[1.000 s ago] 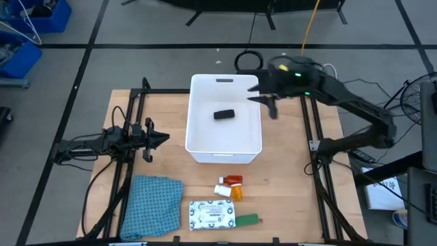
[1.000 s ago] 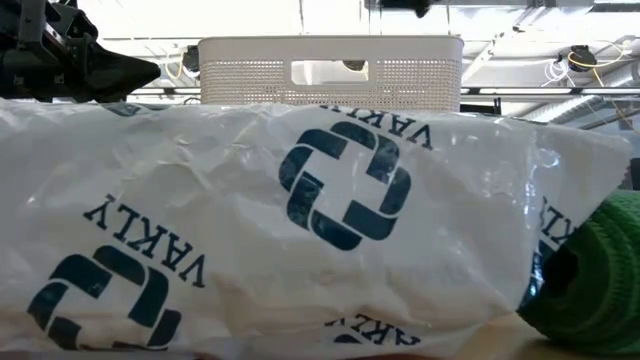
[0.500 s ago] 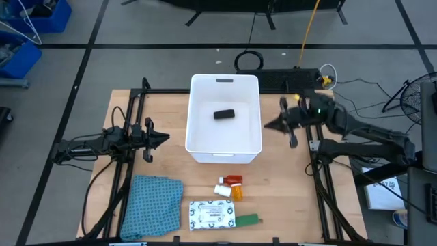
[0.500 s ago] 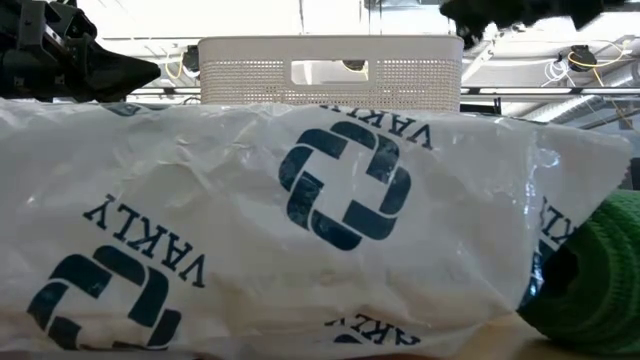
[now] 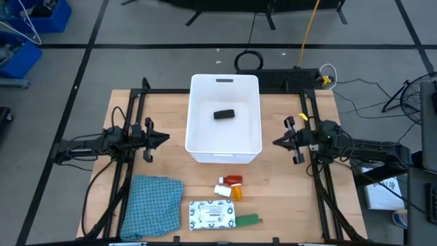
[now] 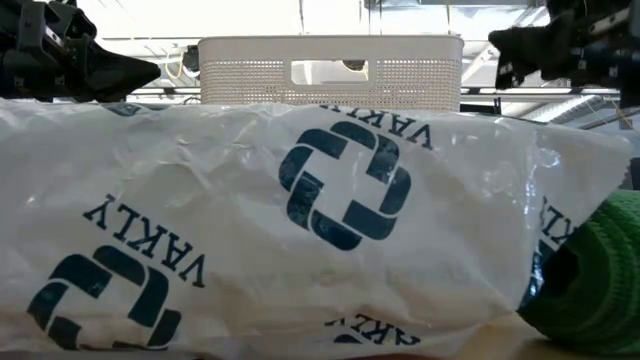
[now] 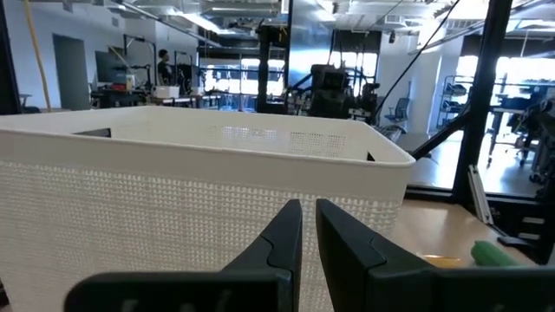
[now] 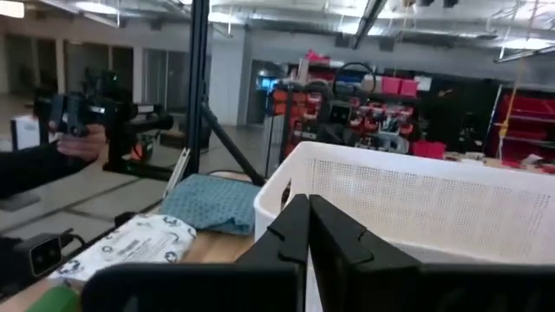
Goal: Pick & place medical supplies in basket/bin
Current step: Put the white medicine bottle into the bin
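Note:
The white bin [image 5: 225, 147] stands at the table's middle with the black oblong [image 5: 224, 115] lying on its floor. Near the table's near edge lie the orange/red piece [image 5: 234, 180], the tiny white piece [image 5: 222, 190], the white packet [image 5: 212, 215] and the green oblong [image 5: 247, 220]. My left gripper [image 5: 166, 139] hangs shut just left of the bin, its fingers facing the bin's wall [image 7: 173, 173]. My right gripper [image 5: 275, 143] is shut and level, just right of the bin [image 8: 416, 199]. The packet [image 6: 300, 230] fills the low view's foreground.
A teal-blue cloth [image 5: 151, 206] lies at the near left, beside the packet. Black frame rails run along the table's left and right sides. Bare wood shows on both sides of the bin. In the right wrist view a person's hand [image 8: 78, 143] shows in the room beyond the table.
My right arm has swung from above the bin's far right corner toward the table's right and near side and come down. Its gripper now hangs level beside the bin's right wall. The black oblong has stayed in the bin.

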`<state>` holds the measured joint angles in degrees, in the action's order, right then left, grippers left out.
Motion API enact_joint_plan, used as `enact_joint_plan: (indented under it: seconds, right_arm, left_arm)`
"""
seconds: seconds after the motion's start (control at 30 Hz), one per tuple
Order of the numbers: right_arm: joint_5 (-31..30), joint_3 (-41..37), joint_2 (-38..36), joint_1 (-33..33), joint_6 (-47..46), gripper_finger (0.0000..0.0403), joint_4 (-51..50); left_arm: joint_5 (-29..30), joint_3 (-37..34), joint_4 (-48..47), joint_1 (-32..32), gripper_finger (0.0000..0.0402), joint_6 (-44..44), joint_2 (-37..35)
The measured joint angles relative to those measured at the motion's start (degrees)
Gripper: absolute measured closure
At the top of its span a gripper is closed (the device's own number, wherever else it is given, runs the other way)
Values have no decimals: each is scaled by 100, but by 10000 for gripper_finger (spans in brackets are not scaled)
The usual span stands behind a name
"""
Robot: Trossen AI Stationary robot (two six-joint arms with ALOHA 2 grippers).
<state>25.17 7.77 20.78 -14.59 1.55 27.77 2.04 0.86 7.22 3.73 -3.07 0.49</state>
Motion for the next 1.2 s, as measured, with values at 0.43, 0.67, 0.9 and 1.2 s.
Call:
enact_joint_plan:
  seconds: [0.43,0.67,0.9,1.2]
  right_arm:
    - [-265,-446,10,-7,173,403,-142]
    - [-265,-457,8,-7,240,403,-142]
    - [-534,-466,8,-9,261,403,-142]
    - [-715,-468,8,-9,218,403,-147]
  left_arm:
    - [-218,0,-79,4,362,86,-1]
    - [-1231,219,330,-180,362,-257,273]
    - [-25,1627,531,-1026,362,-43,2311]
    - [2222,4835,294,-2368,362,960,6129]
